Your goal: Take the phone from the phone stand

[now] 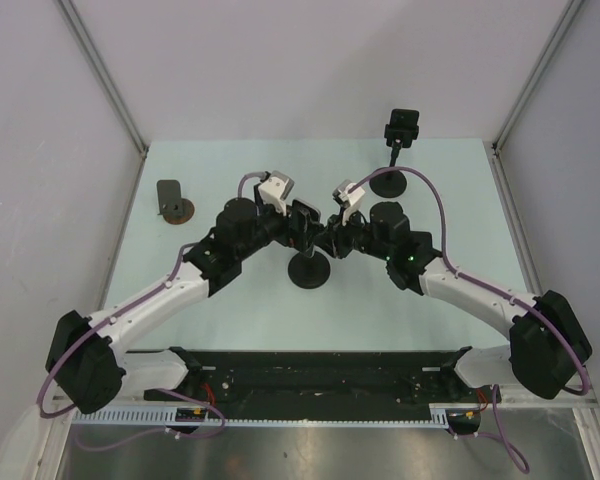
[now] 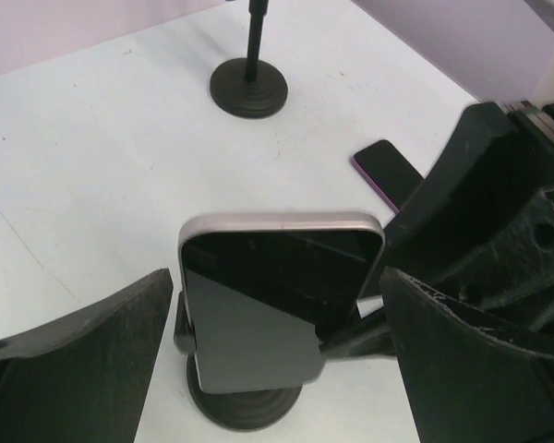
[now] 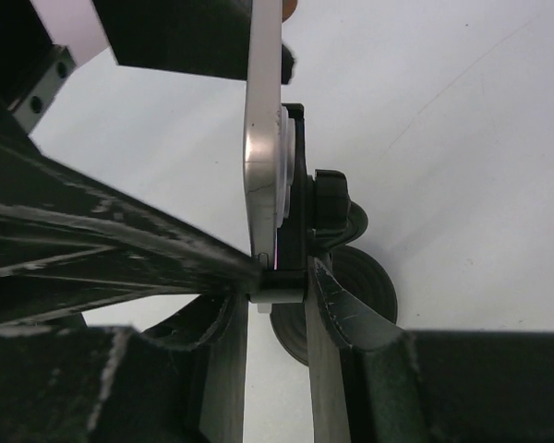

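The silver-edged, dark-screened phone (image 2: 268, 314) stands upright in the black round-based phone stand (image 1: 309, 272) mid-way across the pale green table (image 1: 230, 315).

Left pincer (image 2: 277, 288): spread wide, flanking the phone, apparently ready to grasp it.

Right pincer (image 3: 284, 277): narrowly clamped on the stand's cradle, probably to brace it.

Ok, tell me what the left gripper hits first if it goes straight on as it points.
The phone, most likely. It sits in the stand dead ahead of the left gripper, framed by its wide-open jaws. Nothing shows nearer in that line, though depth is hard to judge.
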### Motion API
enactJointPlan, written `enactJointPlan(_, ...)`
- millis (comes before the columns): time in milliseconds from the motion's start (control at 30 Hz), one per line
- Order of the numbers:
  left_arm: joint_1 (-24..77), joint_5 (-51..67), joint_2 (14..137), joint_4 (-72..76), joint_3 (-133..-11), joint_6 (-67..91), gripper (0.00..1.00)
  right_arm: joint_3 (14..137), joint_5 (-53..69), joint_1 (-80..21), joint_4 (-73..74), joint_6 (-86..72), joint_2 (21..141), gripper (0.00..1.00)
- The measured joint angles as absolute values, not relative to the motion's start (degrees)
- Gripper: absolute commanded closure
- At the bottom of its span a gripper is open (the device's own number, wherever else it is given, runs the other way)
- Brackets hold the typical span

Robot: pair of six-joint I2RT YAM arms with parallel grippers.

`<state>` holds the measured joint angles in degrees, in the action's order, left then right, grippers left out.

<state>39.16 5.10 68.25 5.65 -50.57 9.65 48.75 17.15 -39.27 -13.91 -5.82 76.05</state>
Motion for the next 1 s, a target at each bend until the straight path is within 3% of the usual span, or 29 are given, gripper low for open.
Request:
enactJointPlan(267, 40.3, 2.8, 71.3, 10.7, -50.6, 9.6, 0.01, 48.8, 17.2, -39.5, -14.1, -5.8, 76.3, 1.0)
enactJointPlan(367, 40.6, 1.2, 72.0, 11.9, -50.6, 9.6, 0.06, 48.8, 17.2, -39.5, -14.2, -5.8, 76.3, 1.0)
enactJointPlan(467, 40.8, -0.3, 72.9, 12.7, -50.3, 9.6, 0.17, 48.8, 17.1, -39.5, -14.2, -5.8, 76.3, 1.0)
enactJointPlan(533, 41.0, -0.3, 73.1, 13.7, -50.0, 9.7, 0.34, 48.8, 17.1, -39.5, -14.3, -5.7, 76.3, 1.0)
enactJointPlan(567, 41.1, -0.3, 73.1, 14.1, -49.8, 9.8, 0.49, 48.8, 17.1, -39.5, -14.4, -5.7, 76.3, 1.0)
enactJointPlan(633, 41.3, -0.3, 73.1, 14.7, -49.5, 9.6, 0.67, 48.8, 17.2, -39.5, -14.3, -5.6, 76.3, 1.0)
enactJointPlan(667, 41.3, -0.4, 73.1, 15.0, -49.4, 9.5, 0.88, 48.8, 17.3, -39.4, -14.4, -5.5, 76.3, 1.0)
enactJointPlan(700, 41.3, -0.3, 73.2, 15.0, -49.4, 9.5, 0.97, 48.8, 17.5, -39.2, -14.3, -5.5, 76.3, 1.0)
enactJointPlan(1000, 41.3, 0.4, 73.2, 15.3, -49.4, 8.4, 1.0, 48.8, 23.3, -36.2, -13.9, -5.5, 76.3, 1.0)
